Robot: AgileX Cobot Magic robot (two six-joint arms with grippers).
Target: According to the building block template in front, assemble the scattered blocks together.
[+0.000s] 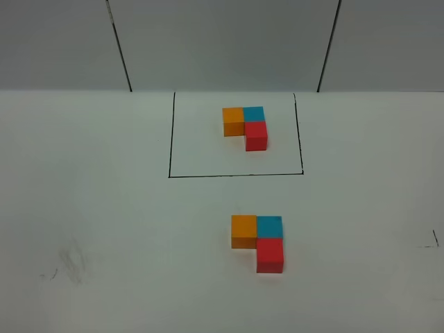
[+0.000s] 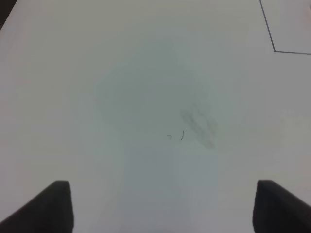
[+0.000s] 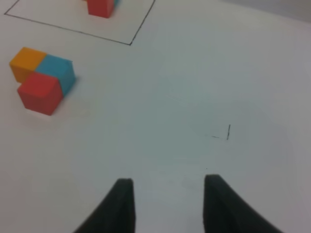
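Note:
The template (image 1: 245, 126) is an L of orange, teal and red cubes inside a black-line rectangle (image 1: 236, 175) at the back of the table. Nearer the front, the three loose blocks stand pressed together in the same L: orange (image 1: 244, 231), teal (image 1: 270, 227), red (image 1: 270, 254). They also show in the right wrist view as orange (image 3: 27, 60), teal (image 3: 59, 71) and red (image 3: 40, 92). Neither arm shows in the high view. My left gripper (image 2: 163, 206) is open over bare table. My right gripper (image 3: 167, 204) is open and empty, well away from the blocks.
The white table carries a grey smudge (image 1: 71, 263) at front left, also in the left wrist view (image 2: 198, 124). A small pen mark (image 1: 435, 238) lies at the right edge. A grey wall with two dark seams stands behind.

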